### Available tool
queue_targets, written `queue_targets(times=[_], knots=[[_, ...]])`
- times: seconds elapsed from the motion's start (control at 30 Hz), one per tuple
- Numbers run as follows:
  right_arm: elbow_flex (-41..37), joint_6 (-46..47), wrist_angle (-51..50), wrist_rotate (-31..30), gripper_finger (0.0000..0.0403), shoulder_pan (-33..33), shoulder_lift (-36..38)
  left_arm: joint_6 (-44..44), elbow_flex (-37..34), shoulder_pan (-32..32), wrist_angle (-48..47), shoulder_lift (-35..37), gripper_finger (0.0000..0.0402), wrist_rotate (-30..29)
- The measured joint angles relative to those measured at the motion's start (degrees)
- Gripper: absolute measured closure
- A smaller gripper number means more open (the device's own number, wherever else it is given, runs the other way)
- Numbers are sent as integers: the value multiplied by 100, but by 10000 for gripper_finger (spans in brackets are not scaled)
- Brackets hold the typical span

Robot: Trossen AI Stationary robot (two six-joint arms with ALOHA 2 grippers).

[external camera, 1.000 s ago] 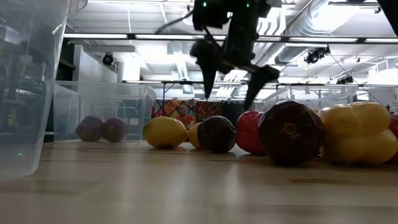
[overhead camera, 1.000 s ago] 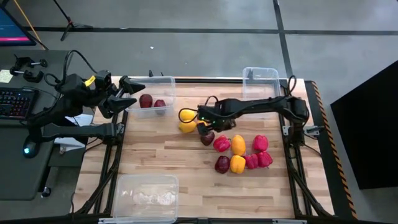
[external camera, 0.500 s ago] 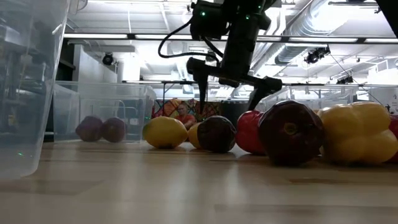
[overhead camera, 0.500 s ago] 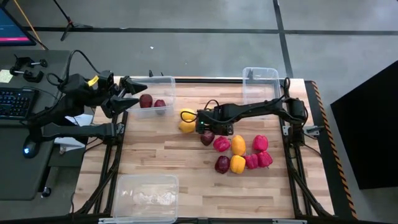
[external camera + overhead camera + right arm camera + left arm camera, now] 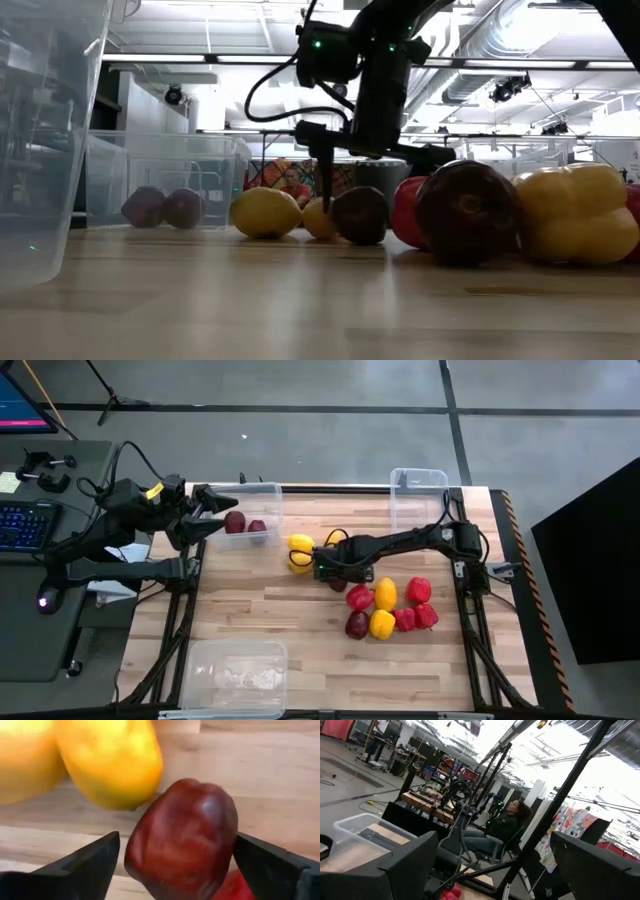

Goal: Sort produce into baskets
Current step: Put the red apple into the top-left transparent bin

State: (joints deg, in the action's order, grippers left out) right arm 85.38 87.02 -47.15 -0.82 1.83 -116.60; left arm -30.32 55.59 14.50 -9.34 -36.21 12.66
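While the left gripper waits at about ten o'clock on the desk, jaws spread wide and empty over the near wall of the left basket, two maroon fruits already lie inside that tub. A second basket, clear, sits at seven o'clock at the desk's front edge, with a third basket at one o'clock. Near the centre, two lemons lie touching each other, and just beside them, toward three o'clock, the right gripper is low over the wood with a dark maroon fruit between its jaws. In the right wrist view the jaws stand apart on either side of that fruit, with a sliver of gap showing at each flank, so it looks bracketed, not yet clamped. The rest of the produce, red and yellow peppers and one more maroon piece, is bunched toward four o'clock, close to the gripper's wrist. The step in hand seems to be picking this maroon fruit. The next move calls for closing squarely on it without nudging the lemons, lifting clear, then carrying it toward ten o'clock to join its like.
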Motion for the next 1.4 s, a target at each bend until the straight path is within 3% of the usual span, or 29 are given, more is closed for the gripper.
queue_targets(times=[0.27, 0.37, 0.5, 0.6, 0.67, 0.83, 0.97, 1.2, 1.4], knots=[[60, -1023, -369, 454, 175, 33, 81, 155, -4, 0, 81, 75, 28, -44], [335, -1630, -1002, 332, 177, -81, 445, 294, -11, 0, 321, 244, 28, -95], [683, -2068, -1009, -603, 177, -177, 1149, 544, 2, 0, 569, 477, 28, -120], [734, -2431, 47, -1515, 176, -49, 1502, 690, 0, 0, 699, 535, 28, -148], [739, -2718, 1016, -1677, 168, 120, 1510, 690, 0, 0, 823, 547, 28, -159], [732, -3384, 3833, -1094, 164, 582, 856, 649, 0, 0, 985, 517, 28, -307], [728, -3258, 5668, -636, 162, 902, 338, 420, -4, 0, 984, 523, 28, -449], [721, -2419, 5924, -910, 160, 1117, -40, 341, -4, 0, 1104, 538, 28, -494], [721, -2430, 6380, -769, 160, 1160, -340, 343, -4, 0, 1102, 536, 28, -815]])
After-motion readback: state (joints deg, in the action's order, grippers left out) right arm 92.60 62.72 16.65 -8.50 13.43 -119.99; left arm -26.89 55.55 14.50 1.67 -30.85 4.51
